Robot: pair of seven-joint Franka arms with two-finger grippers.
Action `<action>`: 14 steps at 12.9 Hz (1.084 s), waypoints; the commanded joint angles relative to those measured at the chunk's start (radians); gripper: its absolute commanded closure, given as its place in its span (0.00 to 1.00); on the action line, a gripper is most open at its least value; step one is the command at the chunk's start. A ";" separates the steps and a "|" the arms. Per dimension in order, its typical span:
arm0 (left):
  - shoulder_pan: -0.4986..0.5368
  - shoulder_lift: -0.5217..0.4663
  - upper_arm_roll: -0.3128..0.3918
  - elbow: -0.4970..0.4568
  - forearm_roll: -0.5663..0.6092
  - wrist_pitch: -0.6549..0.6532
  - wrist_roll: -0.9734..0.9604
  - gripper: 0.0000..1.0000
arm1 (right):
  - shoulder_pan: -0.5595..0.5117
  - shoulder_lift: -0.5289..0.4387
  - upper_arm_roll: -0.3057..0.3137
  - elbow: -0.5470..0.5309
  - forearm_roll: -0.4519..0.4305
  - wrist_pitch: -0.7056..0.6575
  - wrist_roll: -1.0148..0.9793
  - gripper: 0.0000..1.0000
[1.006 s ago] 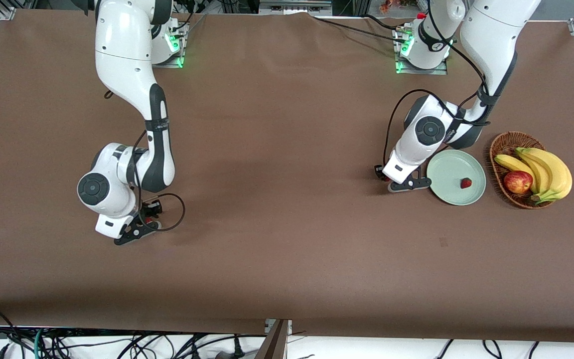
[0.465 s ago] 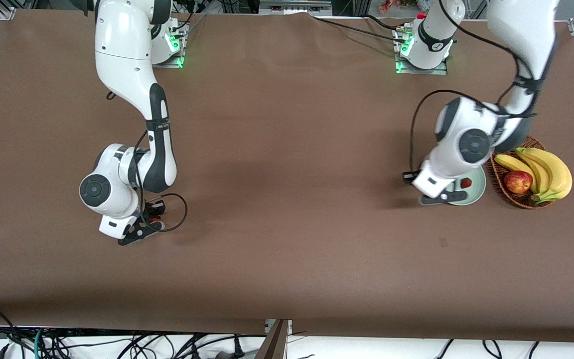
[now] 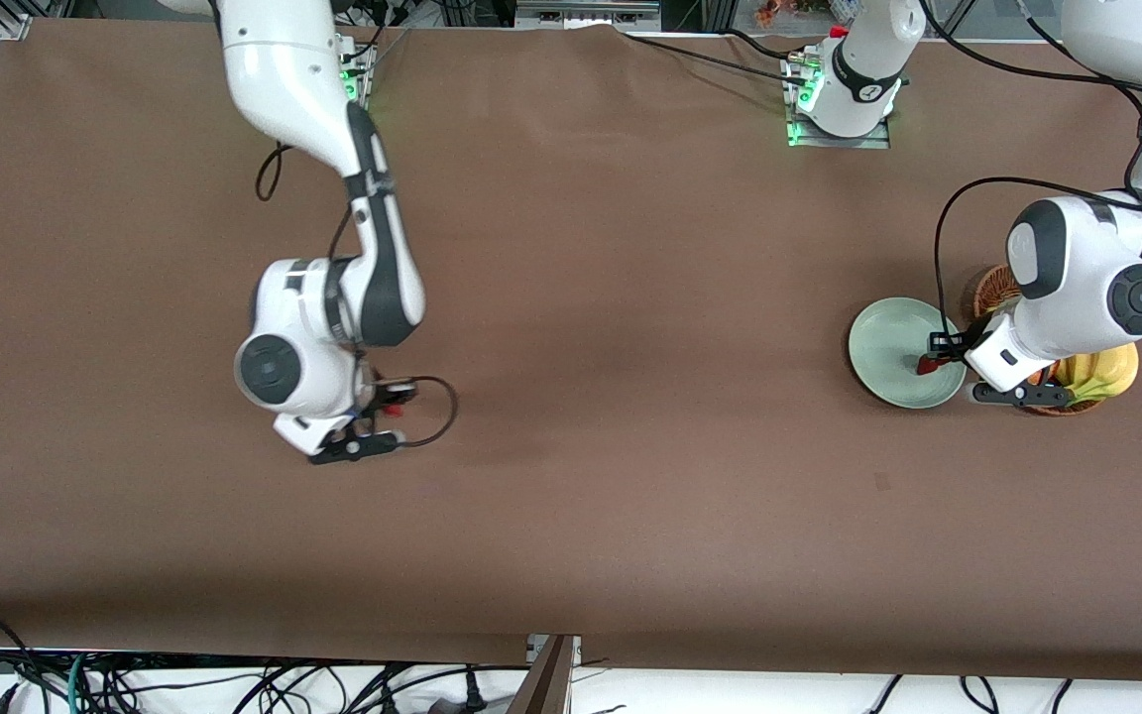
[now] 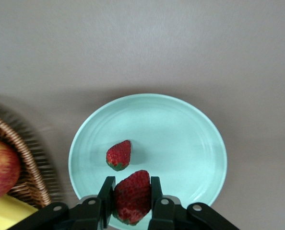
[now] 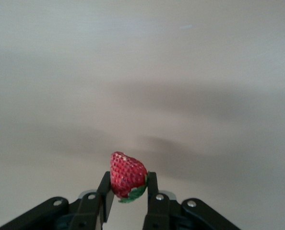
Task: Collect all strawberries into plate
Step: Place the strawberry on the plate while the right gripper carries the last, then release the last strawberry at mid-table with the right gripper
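Delivery step under way: left gripper (image 4: 132, 199) pinching a small red strawberry (image 4: 131, 195) over the round pale mint-green plate (image 4: 190, 139) beside one already lying there (image 4: 119, 155), right gripper (image 5: 128, 191) pinching a third berry (image 5: 127, 175) well apart from that plate, seemingly raised; next, release, then carry across.

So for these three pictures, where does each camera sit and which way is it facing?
Front view: high across the table, facing both arms, their bases along its top.
Left wrist view: on the left arm, looking down past the left gripper, which holds a strawberry over the plate.
Right wrist view: on the right arm, right gripper holding another strawberry.
Shared: plate, front and left wrist.
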 commanded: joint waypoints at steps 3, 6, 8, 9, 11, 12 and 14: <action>-0.014 0.037 0.000 -0.081 -0.026 0.132 0.032 0.86 | 0.243 0.032 0.016 0.011 0.088 0.171 0.467 0.87; -0.015 0.049 0.000 -0.075 -0.026 0.132 0.053 0.01 | 0.253 0.042 0.198 0.046 0.087 0.376 0.757 0.82; -0.017 0.040 -0.001 -0.068 -0.026 0.126 0.058 0.00 | 0.254 0.067 0.322 0.049 0.078 0.606 0.935 0.75; -0.017 0.027 -0.001 -0.064 -0.026 0.112 0.058 0.00 | 0.256 0.075 0.367 0.051 0.076 0.689 0.985 0.68; -0.017 -0.021 -0.001 -0.044 -0.026 0.054 0.059 0.00 | 0.261 0.067 0.386 0.052 0.073 0.713 1.022 0.35; -0.017 -0.052 -0.001 -0.027 -0.026 0.013 0.058 0.00 | 0.255 0.053 0.378 0.051 0.073 0.703 1.014 0.22; -0.020 -0.102 -0.003 -0.024 -0.027 -0.030 0.043 0.00 | 0.236 0.030 0.320 0.054 0.049 0.567 0.999 0.12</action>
